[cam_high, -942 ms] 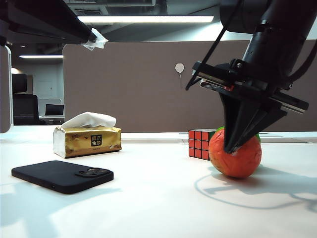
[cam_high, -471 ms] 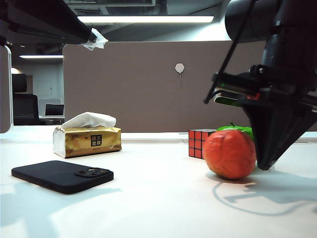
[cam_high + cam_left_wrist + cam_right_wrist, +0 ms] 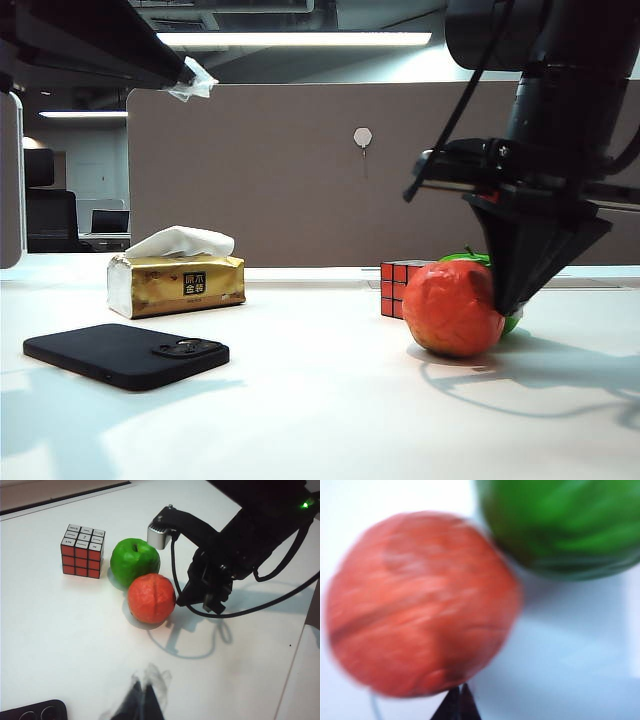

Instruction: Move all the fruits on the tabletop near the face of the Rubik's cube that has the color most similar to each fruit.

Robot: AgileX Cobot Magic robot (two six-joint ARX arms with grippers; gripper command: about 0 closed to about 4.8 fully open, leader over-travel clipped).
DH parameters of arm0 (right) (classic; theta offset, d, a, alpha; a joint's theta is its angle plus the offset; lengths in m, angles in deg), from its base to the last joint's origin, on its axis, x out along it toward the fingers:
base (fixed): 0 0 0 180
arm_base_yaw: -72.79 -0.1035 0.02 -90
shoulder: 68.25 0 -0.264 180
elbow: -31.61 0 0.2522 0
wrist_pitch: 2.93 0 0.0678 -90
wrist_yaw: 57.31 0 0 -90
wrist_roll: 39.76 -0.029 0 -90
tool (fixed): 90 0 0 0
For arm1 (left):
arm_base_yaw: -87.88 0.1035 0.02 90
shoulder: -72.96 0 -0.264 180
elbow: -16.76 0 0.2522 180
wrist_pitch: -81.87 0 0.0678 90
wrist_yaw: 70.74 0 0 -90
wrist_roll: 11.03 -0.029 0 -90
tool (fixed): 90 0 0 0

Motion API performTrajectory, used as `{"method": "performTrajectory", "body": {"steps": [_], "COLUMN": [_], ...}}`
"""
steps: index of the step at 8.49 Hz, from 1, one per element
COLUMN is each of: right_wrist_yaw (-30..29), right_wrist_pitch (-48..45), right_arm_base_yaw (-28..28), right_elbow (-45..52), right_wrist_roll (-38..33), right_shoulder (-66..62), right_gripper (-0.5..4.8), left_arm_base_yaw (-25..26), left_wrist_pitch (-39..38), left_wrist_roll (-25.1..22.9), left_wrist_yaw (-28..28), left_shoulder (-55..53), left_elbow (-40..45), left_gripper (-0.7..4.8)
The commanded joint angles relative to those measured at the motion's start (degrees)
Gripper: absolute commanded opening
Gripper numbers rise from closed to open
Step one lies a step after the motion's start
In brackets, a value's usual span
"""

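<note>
The Rubik's cube (image 3: pixel 400 288) (image 3: pixel 82 552) stands on the white tabletop (image 3: pixel 300 400), red face toward the exterior camera. The orange-red wrinkled fruit (image 3: pixel 452 308) (image 3: pixel 151 598) (image 3: pixel 417 605) lies right of the cube. Touching it from behind is the green apple (image 3: pixel 134 561) (image 3: pixel 565 525), mostly hidden in the exterior view. My right gripper (image 3: pixel 503 306) (image 3: pixel 461 695) is shut, tips down against the orange-red fruit's right side, holding nothing. My left gripper (image 3: pixel 144 692) (image 3: pixel 190 78) hangs shut high over the table's left, a whitish film on its tips.
A black phone (image 3: pixel 125 355) (image 3: pixel 32 712) lies at the front left. Behind the phone stands a gold tissue box (image 3: pixel 175 283). A brown partition wall runs along the table's far edge.
My right gripper swung from in front of the orange-red fruit out to its right, then back against its right side. The fruit rolled a little left, toward the cube.
</note>
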Motion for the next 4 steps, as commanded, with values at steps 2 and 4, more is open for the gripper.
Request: {"method": "performTrajectory", "body": {"steps": [2, 4], "right_wrist_yaw": [-2.3, -2.5], "right_wrist_pitch": [-6.8, -10.9], "right_arm_base_yaw": [1.3, 1.3], "right_elbow": [-0.2, -0.2], "right_wrist_roll": [1.1, 1.1], "right_shoulder": [-4.1, -4.4], "right_gripper": [-0.01, -0.01], "left_arm_base_yaw": [0.0, 0.0], "left_wrist_pitch": [0.6, 0.6], "left_wrist_roll": [0.1, 0.1], "left_wrist_yaw": [0.4, 0.4], "left_shoulder": [0.1, 0.1], "left_elbow": [-0.2, -0.2], "left_gripper": [-0.05, -0.05]}}
